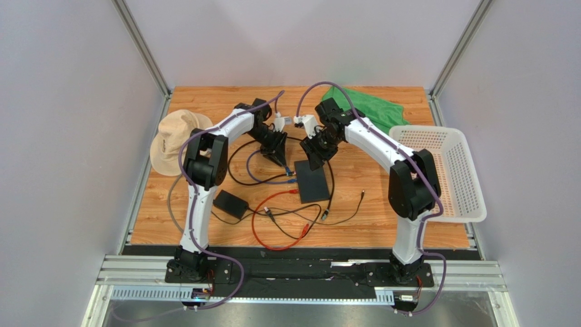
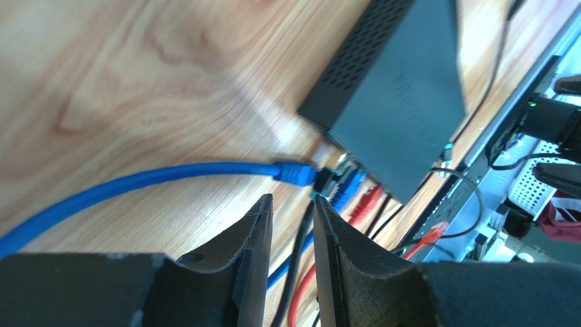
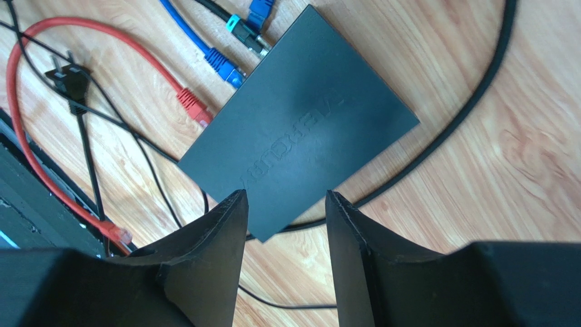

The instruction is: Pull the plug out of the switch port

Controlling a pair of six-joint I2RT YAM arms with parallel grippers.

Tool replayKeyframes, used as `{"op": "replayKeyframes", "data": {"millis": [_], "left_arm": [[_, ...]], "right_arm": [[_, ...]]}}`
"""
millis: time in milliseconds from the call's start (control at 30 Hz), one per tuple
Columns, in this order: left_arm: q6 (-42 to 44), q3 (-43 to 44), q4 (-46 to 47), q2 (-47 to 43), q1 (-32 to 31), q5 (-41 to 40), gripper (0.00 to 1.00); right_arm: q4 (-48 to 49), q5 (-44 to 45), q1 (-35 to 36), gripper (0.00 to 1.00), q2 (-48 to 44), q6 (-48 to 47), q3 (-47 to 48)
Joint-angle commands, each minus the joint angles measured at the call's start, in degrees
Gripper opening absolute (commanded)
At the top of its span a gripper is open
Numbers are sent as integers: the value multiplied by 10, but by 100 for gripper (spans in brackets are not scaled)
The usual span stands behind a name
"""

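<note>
Two hands work over the counter [image 1: 354,235], both released and empty. The left hand [image 2: 292,201] has its fingers parted by a narrow gap with nothing between them. It hovers low and is aimed at the row of plugs. The right hand [image 3: 286,197] has its fingers set wider and is poised above one corner of the switch [image 3: 307,116]. It looks clear of the box.

The switch lies flat at mid-counter. Four plugs crowd its port edge [image 3: 240,97]: a red plug [image 3: 192,105], a blue plug [image 3: 221,63], a teal-booted plug [image 3: 240,30], and a second blue one at the frame's top. I cannot tell which of them sit in a socket and which only lie against the edge. From the left wrist, the long-cable plug [image 2: 294,172] lies just beside that edge, tip towards it.

Judgement: no grasp is made, so the step in hand is lining up on a plug. Next, the left hand should settle over one plug body, clench with the latch pressed, and draw straight back along the cable's line. Meanwhile the right hand should pin the switch so it does not drag.
</note>
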Motion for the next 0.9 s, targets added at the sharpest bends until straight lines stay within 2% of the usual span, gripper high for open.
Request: {"op": "replayKeyframes", "data": {"millis": [0,100,133,233,300,400,467,600,733,800,867], "left_arm": [[-13,-11,19,-9,1,-33,38],[-33,-7,25,-6,4,-140,39],[-47,-3,26,-6,5,-222,40],[-63,5,25,-13,17,-293,41],[-67,6,27,-23,34,-295,42],[-66,12,20,-35,38,-354,42],[-62,8,11,-42,44,-395,42],[-59,-38,18,-66,65,-420,44],[-56,-61,25,-87,83,-469,51],[-61,-62,19,-93,93,-475,53],[-58,-63,22,-108,97,-436,52]], "right_arm": [[-17,-19,0,50,37,25,25],[-9,-15,2,50,30,27,22],[-7,-14,2,50,25,27,19],[4,-8,5,50,19,27,-18],[12,0,9,50,18,29,-57],[30,21,11,49,24,36,-100],[32,30,9,49,36,43,-109],[30,27,9,49,52,54,-99],[26,23,9,48,66,60,-90],[26,22,8,47,67,61,-88],[26,23,9,47,67,60,-87]]}}
